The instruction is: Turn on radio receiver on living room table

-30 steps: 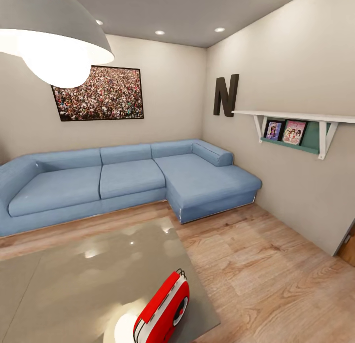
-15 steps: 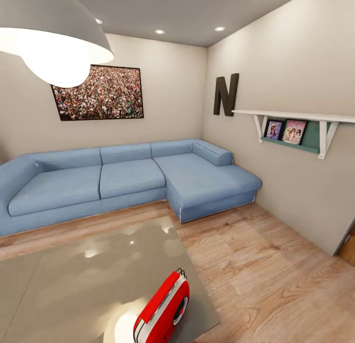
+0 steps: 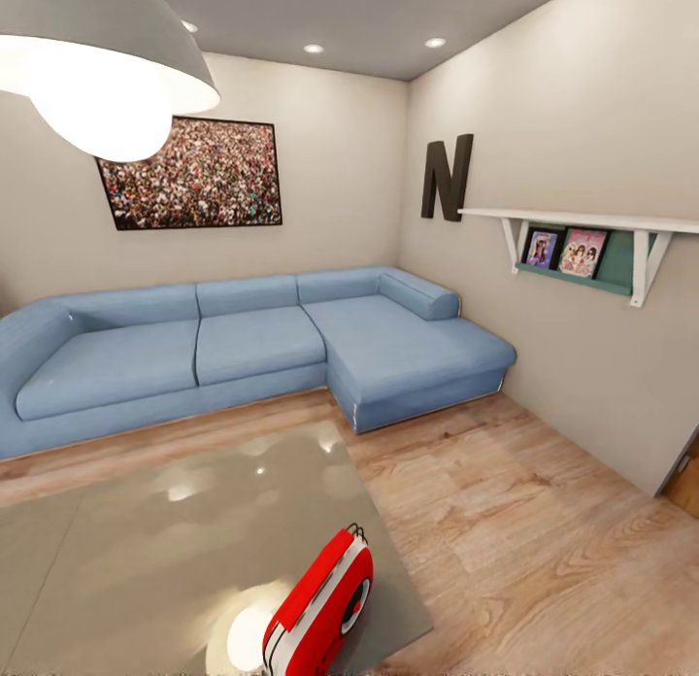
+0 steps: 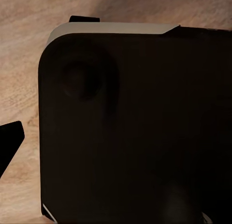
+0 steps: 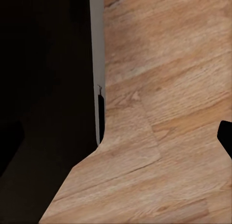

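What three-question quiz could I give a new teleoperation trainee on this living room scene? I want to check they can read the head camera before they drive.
1. True or false: the radio receiver stands on the table near its right edge.
2. Which hangs on the wall above the sofa? A) a clock B) a crowd photo C) a mirror
3. Fill in: the black letter on the right-hand wall is ___.

Key: 1 true; 2 B; 3 N.
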{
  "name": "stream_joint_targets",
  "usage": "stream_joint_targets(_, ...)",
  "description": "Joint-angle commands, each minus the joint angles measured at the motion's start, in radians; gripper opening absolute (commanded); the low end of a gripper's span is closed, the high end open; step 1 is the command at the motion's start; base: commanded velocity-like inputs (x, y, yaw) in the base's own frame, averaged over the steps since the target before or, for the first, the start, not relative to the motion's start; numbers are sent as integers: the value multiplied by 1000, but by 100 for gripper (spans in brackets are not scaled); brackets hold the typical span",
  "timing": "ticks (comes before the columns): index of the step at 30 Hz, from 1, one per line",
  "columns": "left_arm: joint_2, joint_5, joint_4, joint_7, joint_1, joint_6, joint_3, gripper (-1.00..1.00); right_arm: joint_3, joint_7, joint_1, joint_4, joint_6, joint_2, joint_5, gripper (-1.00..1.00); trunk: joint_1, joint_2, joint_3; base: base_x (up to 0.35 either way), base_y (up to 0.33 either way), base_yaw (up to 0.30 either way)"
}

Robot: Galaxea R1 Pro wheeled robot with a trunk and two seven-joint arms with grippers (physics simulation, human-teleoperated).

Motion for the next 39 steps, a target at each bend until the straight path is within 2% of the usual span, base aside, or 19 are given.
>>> stream_joint_targets(1,0,0,0,0,0,0,0,100,0,0,0,0,0,0,0,100,0,0,-2,0,0,0)
stream_joint_targets(33,-3,-2,-2,-3,0,11,2,100,0,14,0,0,0,0,0,100,0,0,-54,0,0,0)
stream_joint_targets(39,-5,-1,-2,-3,0,12,1,100,0,14,0,0,-2,-1,-1,100,-23,42,-45,0,0,0)
